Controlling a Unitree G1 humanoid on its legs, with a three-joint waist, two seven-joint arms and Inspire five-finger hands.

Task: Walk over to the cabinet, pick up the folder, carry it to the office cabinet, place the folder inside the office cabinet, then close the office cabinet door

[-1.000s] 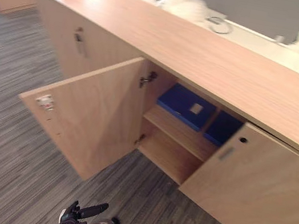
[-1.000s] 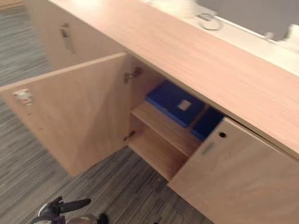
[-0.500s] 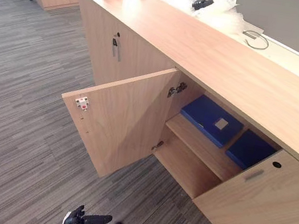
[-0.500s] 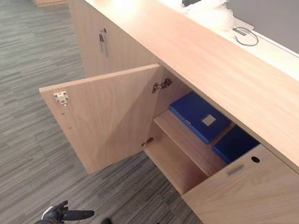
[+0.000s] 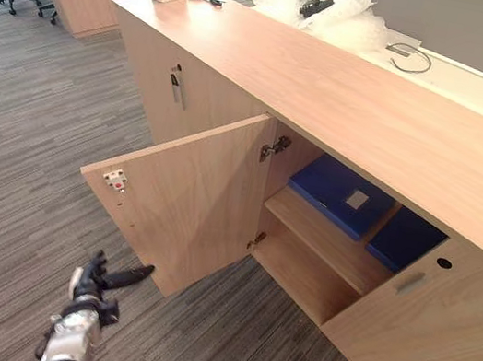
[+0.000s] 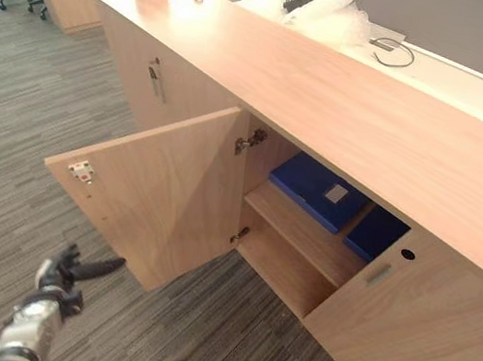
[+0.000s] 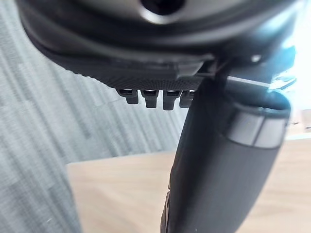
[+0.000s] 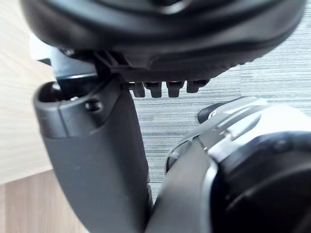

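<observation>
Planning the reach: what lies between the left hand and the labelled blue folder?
Only open space lies between the left hand and the folder, as the left eye view shows.

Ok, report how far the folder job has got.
Done: two blue folders lie on the office cabinet's shelf. In hand: the empty left robot hand hovers open by the left door's lower corner. Left: shutting it and the right door.

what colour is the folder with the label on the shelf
Dark blue, with a pale label on top; the folder shows best in the left eye view.
</observation>
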